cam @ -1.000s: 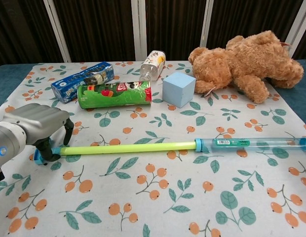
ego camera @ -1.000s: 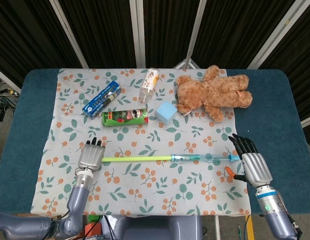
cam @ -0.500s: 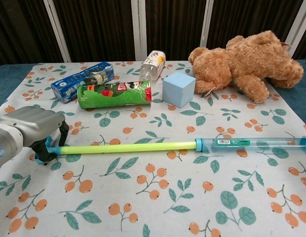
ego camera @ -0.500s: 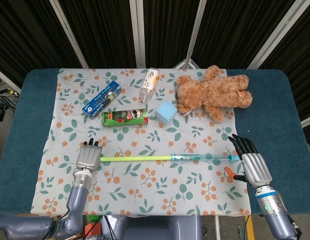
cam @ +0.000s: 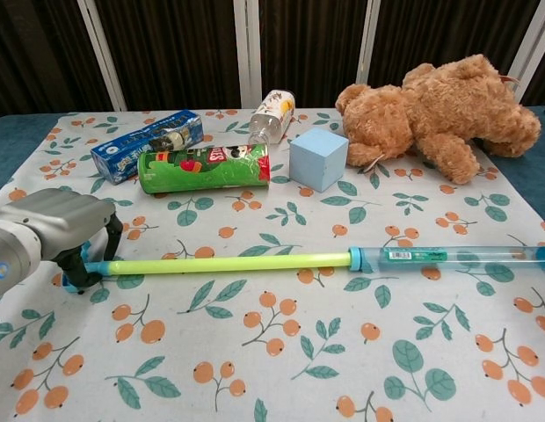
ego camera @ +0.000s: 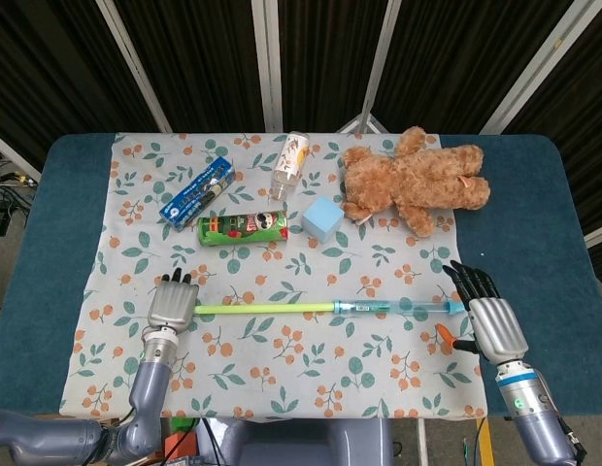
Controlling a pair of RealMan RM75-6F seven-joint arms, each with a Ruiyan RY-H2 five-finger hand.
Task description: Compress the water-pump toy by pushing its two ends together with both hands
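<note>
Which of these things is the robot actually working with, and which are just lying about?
In use: water-pump toy, left hand at its yellow end, right hand at its clear end.

Lying about: teddy bear, blue cube, green can, bottle, blue packet.

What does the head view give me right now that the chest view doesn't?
Only the head view shows the right hand at the clear-barrel end of the long water-pump toy, plus the dark blue table edge. Only the chest view shows the left hand's fingers curled over the toy's blue end cap. Both show the left hand, green chip can, pale blue cube and brown teddy bear.
</note>
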